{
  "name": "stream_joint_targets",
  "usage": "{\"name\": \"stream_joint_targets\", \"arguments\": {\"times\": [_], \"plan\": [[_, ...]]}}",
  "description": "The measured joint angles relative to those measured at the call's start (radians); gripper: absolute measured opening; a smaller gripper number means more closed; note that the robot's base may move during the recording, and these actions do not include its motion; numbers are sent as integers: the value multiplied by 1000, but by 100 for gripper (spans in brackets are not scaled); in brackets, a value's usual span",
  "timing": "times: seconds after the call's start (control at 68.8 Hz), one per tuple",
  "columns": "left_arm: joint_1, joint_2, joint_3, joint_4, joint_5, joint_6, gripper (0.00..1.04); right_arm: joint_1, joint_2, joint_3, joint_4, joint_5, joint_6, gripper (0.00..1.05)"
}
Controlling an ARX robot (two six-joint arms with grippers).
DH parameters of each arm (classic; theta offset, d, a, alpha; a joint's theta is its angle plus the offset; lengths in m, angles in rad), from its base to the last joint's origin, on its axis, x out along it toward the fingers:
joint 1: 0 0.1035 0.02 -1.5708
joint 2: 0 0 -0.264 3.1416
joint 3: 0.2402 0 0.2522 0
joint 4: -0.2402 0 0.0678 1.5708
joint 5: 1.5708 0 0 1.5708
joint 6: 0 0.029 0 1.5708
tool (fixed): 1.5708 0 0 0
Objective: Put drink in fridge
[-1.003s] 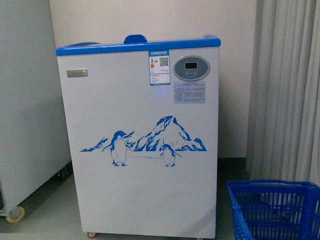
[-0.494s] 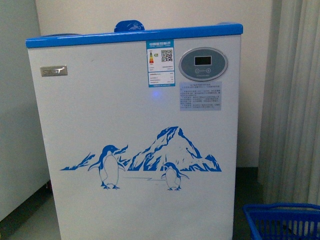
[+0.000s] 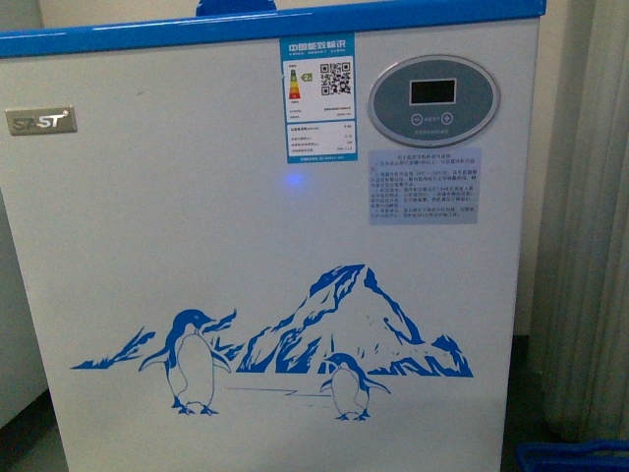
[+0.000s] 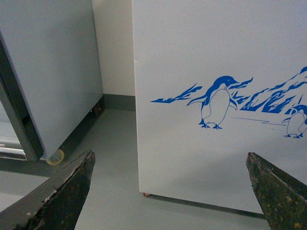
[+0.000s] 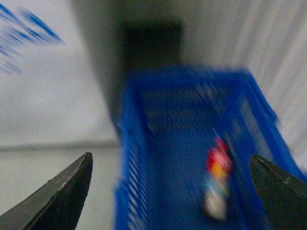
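Your drink (image 5: 217, 184) lies on the bottom of the basket (image 5: 132, 163), close to one side wall. The right wrist view is blurred, so you see only a red, yellow and white shape. The basket is blue and stands on the floor just beside the fridge (image 3: 265, 226), at its lower right in the front view, where only a corner shows.

The fridge fills most of your front view. It is white, with a blue rim (image 3: 275, 25) along the top. An oval grey display (image 3: 433, 99) sits high on the right of its face, with a label (image 3: 318, 96) to its left. A blue penguin-and-mountain decal (image 3: 285, 339) runs across the lower half.

Your right gripper (image 5: 170, 158) hangs over the basket, jaws spread wide with nothing between them. Your left gripper (image 4: 169, 160) is just as wide apart and empty. It faces the fridge's lower left corner, where a small wheel (image 4: 145, 194) shows.

A grey-white cabinet (image 4: 53, 72) stands left of the fridge, with a gap of floor (image 4: 110, 158) between them. A pale curtain (image 3: 590, 216) hangs to the right.
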Motion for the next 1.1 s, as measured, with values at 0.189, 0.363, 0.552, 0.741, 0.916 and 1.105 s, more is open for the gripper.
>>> {"name": "stream_joint_targets", "arguments": {"times": [0.189, 0.363, 0.552, 0.741, 0.916, 1.105], "plan": [[0, 0, 0, 0, 0, 0, 97, -243, 710, 111, 383, -27, -34, 97], [0, 0, 0, 0, 0, 0, 97, -282, 1286, 276, 660, -10, -49, 97], [0, 0, 0, 0, 0, 0, 97, -290, 1754, 481, 755, 17, 0, 97], [0, 0, 0, 0, 0, 0, 97, -304, 2066, 683, 756, 37, 73, 97], [0, 0, 0, 0, 0, 0, 97, -324, 2237, 836, 720, 59, 107, 97], [0, 0, 0, 0, 0, 0, 97, -349, 2367, 983, 669, 65, 126, 97]]}}
